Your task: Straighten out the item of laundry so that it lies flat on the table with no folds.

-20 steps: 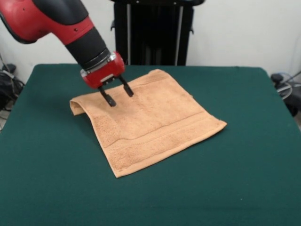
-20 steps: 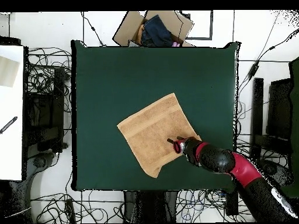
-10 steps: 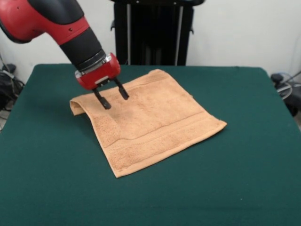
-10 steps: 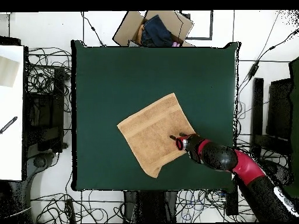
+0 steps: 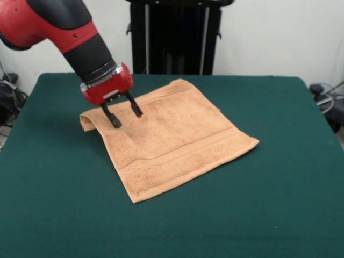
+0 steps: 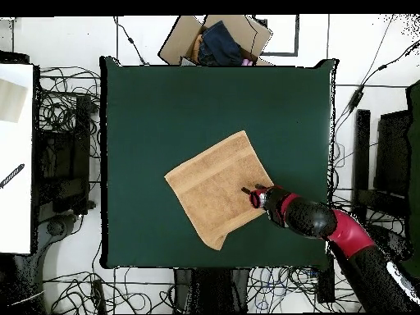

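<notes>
Setting: a pale wall and a dark upright frame stand behind a dark green counter (image 5: 64, 215); the overhead view shows tangled cables on the floor around it and an open cardboard box (image 6: 215, 38) off one edge.
Towel position: the peach-orange towel (image 5: 177, 142) lies near the middle of the counter, turned at an angle to its edges.
Towel condition: mostly flat; one corner (image 5: 88, 121) is folded under, leaving a rounded raised lip. A woven band runs near the front edge.
Pincer: the pincer (image 5: 123, 112) hangs over the towel just beside the folded corner, fingers spread, holding nothing. Whether the tips touch the cloth cannot be told.
Step in hand, judged: reaching the tucked corner to draw it out.
Doing it well: lower onto the lip itself, take only the tucked layer, then pull outward and low, away from the towel's middle, so the flat part does not drag or bunch.
Count: one towel, one counter, one arm with one pincer, one box, one fold visible.
</notes>
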You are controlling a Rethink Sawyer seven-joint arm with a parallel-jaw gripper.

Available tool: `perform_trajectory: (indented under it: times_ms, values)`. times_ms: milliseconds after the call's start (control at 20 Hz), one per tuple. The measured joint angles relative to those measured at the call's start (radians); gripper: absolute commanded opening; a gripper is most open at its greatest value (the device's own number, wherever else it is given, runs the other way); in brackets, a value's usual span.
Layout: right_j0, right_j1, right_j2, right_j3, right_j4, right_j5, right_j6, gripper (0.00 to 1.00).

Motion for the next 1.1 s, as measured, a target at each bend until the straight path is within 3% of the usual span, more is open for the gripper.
perform_trajectory:
  times_ms: [250,550,1100]
  values:
    - [0.013,0.003,0.0,-0.043,0.0,0.066,-0.001,1.0]
    - [0.087,-0.011,0.0,-0.136,-0.002,0.229,-0.001,1.0]
    - [0.167,-0.016,0.001,-0.285,-0.003,0.366,-0.017,1.0]
